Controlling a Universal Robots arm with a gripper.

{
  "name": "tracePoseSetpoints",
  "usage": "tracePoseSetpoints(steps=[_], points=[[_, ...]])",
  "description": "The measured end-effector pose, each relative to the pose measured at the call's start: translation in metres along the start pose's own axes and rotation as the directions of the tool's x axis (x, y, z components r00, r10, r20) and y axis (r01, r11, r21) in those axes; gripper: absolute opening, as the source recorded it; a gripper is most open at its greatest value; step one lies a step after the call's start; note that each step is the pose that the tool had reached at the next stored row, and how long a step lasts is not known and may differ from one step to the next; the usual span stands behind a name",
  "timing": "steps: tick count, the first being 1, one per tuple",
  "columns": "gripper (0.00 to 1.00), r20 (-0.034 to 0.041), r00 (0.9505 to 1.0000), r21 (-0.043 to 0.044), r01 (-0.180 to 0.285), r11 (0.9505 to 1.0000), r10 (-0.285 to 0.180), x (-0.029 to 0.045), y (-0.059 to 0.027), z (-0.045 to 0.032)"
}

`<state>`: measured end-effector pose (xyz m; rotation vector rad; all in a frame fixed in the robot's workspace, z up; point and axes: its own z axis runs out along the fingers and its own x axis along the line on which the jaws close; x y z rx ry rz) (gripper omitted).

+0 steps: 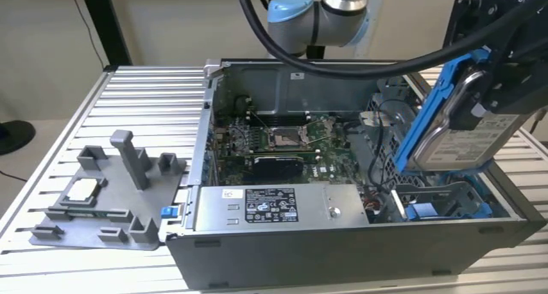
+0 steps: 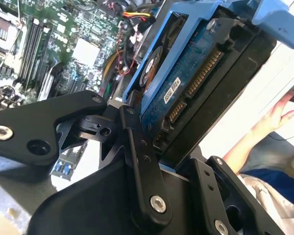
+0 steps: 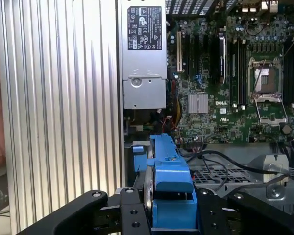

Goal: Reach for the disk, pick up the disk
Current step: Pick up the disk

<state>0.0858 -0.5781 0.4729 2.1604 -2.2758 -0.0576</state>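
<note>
Matt black gripper point(image 1: 479, 101) clamps the disk point(image 1: 453, 137): dull silver metal, glossy blue plastic rails; ribbed brushed-metal table point(image 1: 137, 101) beneath

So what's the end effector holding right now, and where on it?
The end effector holds the disk, clamped across its flat faces at one end, lifted above the open computer case.

The arm point(image 1: 330, 15) is seen in the exterior view with its blue-capped joint raised at the back and black cables looped from it. The gripper point(image 1: 479, 92) is held high at that view's right, its black fingers point(image 2: 137, 161) closed on the disk point(image 1: 458, 124), which is lifted and tilted.
</note>
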Motion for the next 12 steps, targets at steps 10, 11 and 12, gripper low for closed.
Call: tracePoseSetpoints(steps=[10,11,12], points=[[0.00,0.0002,1.0000,0.0000,0.000,1.0000,0.000,-0.0002,-0.0063,0.0006],[0.00,0.0002,1.0000,0.0000,0.000,1.0000,0.000,-0.0003,-0.0064,0.0006],[0.00,0.0001,1.0000,0.0000,0.000,1.0000,0.000,-0.0003,-0.0064,0.0006]])
